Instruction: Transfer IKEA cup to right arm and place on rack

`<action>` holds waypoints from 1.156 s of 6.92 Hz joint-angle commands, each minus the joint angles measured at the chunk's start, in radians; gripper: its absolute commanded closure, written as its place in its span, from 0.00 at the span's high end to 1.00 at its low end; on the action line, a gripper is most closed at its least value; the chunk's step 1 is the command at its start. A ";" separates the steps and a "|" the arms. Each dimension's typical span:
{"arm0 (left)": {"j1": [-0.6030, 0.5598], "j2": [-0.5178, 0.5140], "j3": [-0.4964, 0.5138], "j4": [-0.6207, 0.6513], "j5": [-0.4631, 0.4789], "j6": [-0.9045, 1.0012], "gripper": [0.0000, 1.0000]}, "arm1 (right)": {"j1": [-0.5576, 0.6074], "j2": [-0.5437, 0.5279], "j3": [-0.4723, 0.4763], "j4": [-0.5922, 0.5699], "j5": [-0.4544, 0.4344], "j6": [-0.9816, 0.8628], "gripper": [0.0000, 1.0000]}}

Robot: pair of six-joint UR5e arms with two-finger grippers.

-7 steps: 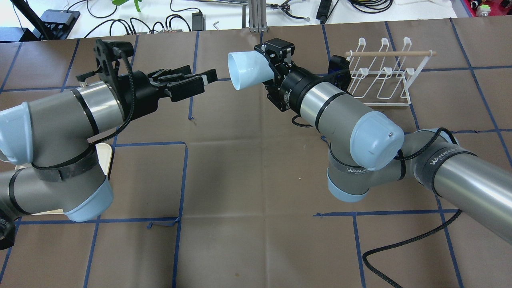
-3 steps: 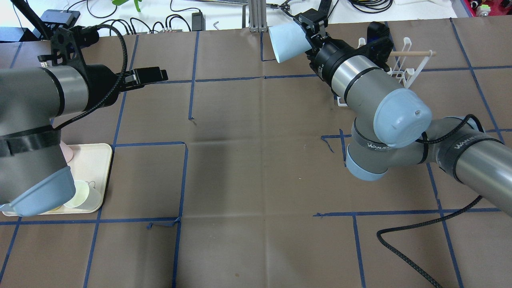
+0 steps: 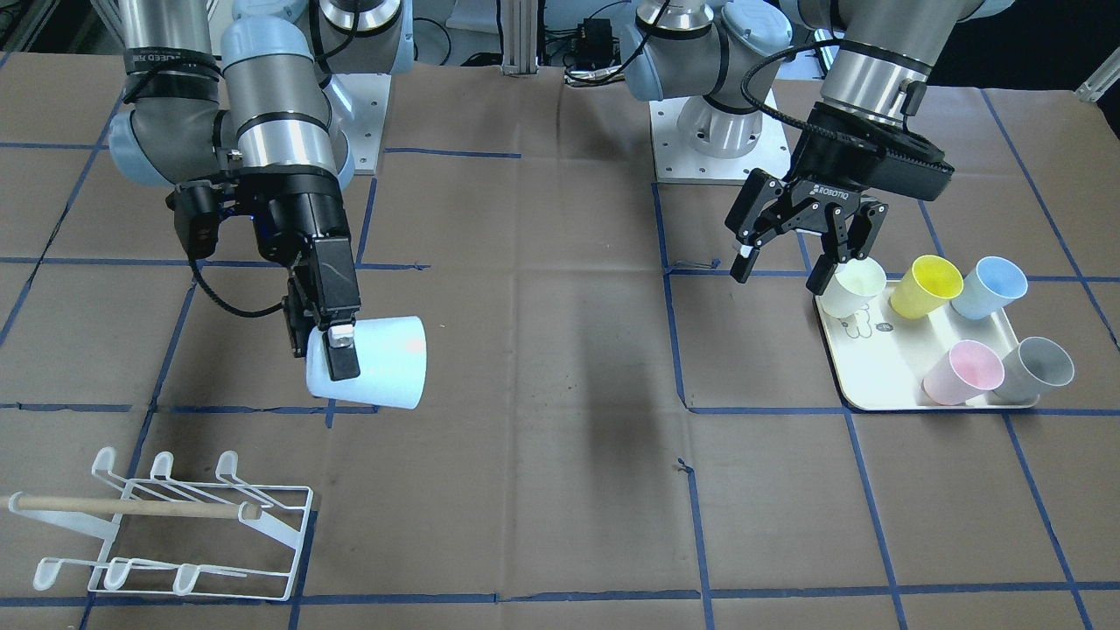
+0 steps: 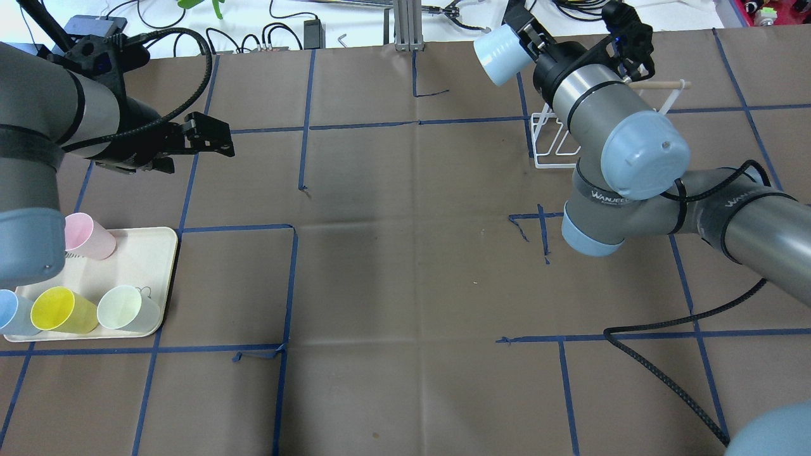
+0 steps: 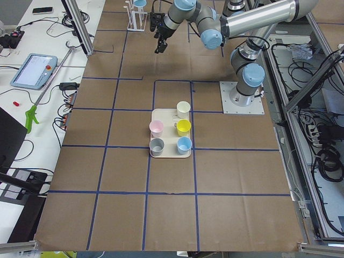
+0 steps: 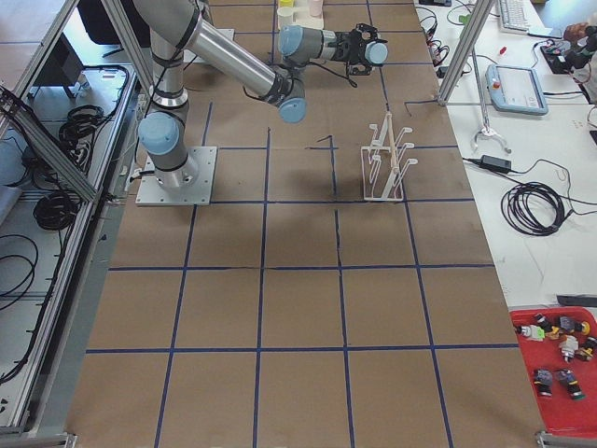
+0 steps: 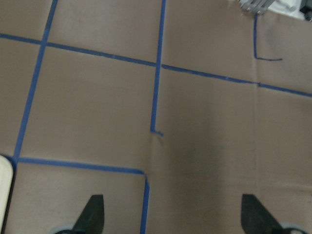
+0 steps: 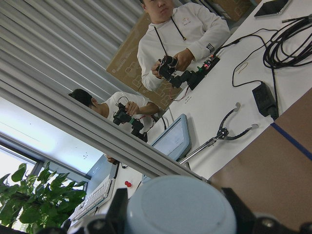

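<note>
Right claw [image 3: 338, 354] is clutching the blue cup [image 3: 385, 363], left claw [image 3: 781, 273] is hanging released. Blue tape [image 3: 761, 409] is gridding the brown table [image 3: 542, 507].

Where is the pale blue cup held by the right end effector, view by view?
Front-facing: cup left of centre.
Overhead: cup at top, right of centre.
Exterior left: cup at top edge.
Exterior right: cup near top centre.
Left wrist: not in view.
Right wrist: cup at bottom centre.
Shared landmark: white rack, in all four exterior views.

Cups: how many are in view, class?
6. Five on the tray: cream, yellow, blue, pink, grey. One pale blue cup, held by the right end effector near the rack. None seem hidden.
</note>
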 commanded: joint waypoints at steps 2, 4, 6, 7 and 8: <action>-0.008 -0.041 0.209 -0.384 0.142 0.000 0.99 | -0.099 0.038 -0.027 -0.007 -0.002 -0.434 0.18; -0.028 -0.058 0.277 -0.435 0.185 0.000 0.99 | -0.121 0.131 -0.118 -0.014 -0.003 -0.641 0.18; -0.043 -0.104 0.332 -0.440 0.193 -0.014 0.99 | -0.121 0.217 -0.221 -0.014 -0.008 -0.675 0.19; -0.078 -0.165 0.370 -0.425 0.182 -0.073 0.99 | -0.121 0.254 -0.278 -0.014 -0.008 -0.675 0.19; -0.135 -0.216 0.386 -0.389 0.188 -0.084 0.99 | -0.130 0.302 -0.316 -0.014 -0.008 -0.696 0.19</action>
